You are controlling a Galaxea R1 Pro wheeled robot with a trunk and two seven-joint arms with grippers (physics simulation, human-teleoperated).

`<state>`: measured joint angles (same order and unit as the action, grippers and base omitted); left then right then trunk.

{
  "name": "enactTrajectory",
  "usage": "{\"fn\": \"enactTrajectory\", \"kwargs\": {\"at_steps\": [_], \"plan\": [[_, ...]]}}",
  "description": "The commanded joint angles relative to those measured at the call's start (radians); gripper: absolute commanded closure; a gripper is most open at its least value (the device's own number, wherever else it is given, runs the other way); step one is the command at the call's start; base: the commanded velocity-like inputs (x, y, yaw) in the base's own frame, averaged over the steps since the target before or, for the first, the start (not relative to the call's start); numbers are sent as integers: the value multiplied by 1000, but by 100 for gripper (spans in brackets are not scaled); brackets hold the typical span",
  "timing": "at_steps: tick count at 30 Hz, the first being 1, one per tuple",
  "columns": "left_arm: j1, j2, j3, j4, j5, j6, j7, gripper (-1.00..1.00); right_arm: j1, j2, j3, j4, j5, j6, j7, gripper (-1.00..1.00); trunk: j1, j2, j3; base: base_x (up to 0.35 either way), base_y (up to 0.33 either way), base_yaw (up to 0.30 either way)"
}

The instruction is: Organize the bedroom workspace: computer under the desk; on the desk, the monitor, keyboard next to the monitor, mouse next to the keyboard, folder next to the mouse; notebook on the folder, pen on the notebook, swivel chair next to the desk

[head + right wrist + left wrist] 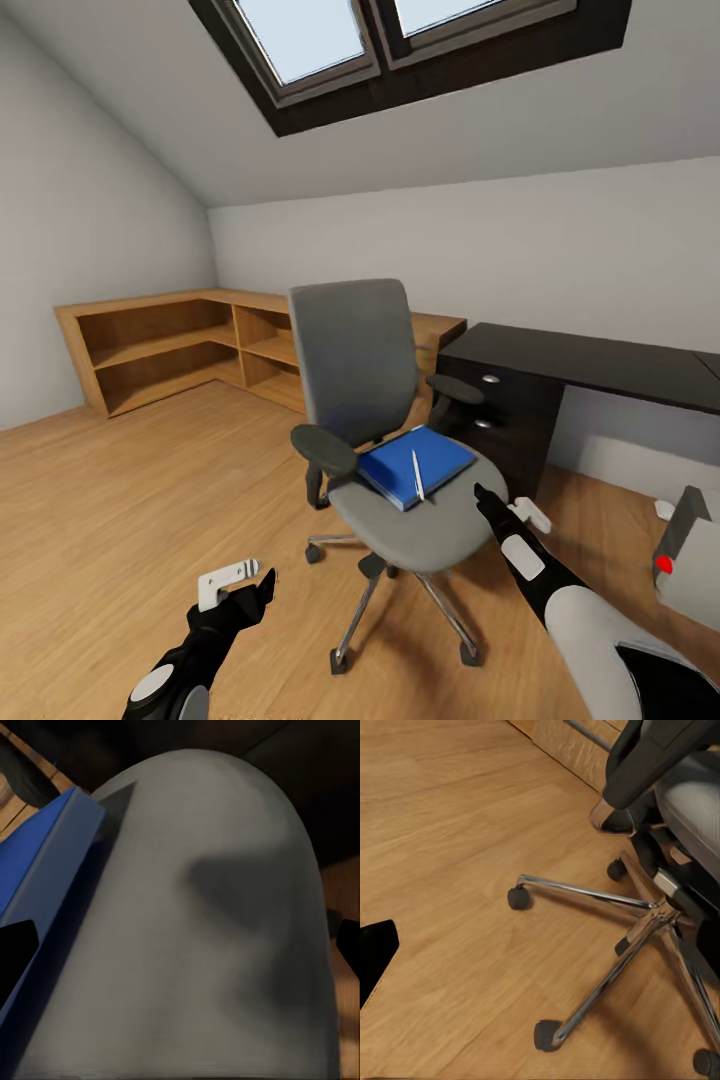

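Note:
The grey swivel chair [365, 390] stands mid-room on the wood floor, left of the black desk [600, 360]. On its seat lies the blue folder [415, 465], and the white pen [417, 475] rests on top of it. My right gripper [497, 503] hovers open at the seat's front right edge; in its wrist view the seat [217, 930] and the folder's edge [45, 870] are close up. Lower down, my left gripper [245, 585] is open beside the chair's chrome base [652, 919]. The light grey computer [690, 570] sits on the floor at far right. Monitor, keyboard, mouse and notebook are out of view.
A low light-wood shelf unit [170, 345] runs along the left and back walls, behind the chair. The desk's drawer unit [500, 410] stands close to the chair's right armrest. A small white object [665, 509] lies on the floor by the computer. Open floor stretches to the left.

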<state>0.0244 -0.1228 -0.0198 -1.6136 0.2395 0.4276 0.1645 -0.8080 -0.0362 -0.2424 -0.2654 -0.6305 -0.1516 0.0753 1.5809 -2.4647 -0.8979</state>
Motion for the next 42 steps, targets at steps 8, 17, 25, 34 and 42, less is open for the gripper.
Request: {"fn": "enactTrajectory", "kwargs": {"at_steps": [8, 17, 25, 34, 42], "plan": [[0, 0, -3, 0, 11, 3, 9, -100, 0, 2, 8, 3, -14, -3, 12, -100, 0, 0, -1, 213, 0, 267], [0, 0, -3, 0, 11, 3, 9, -100, 0, 2, 8, 4, -14, -3, 12, -100, 0, 0, -1, 310, 0, 267], [0, 0, -4, 0, 11, 3, 9, -100, 0, 2, 8, 4, -14, -3, 13, -100, 0, 0, -1, 127, 0, 267], [0, -1, -5, 0, 11, 3, 9, -100, 0, 2, 8, 3, -14, -3, 14, -100, 0, 0, -1, 4, 0, 215], [0, -1, -5, 0, 11, 3, 9, -100, 0, 2, 8, 3, -13, -5, 14, -100, 0, 0, -1, 0, 0, 20]]}}
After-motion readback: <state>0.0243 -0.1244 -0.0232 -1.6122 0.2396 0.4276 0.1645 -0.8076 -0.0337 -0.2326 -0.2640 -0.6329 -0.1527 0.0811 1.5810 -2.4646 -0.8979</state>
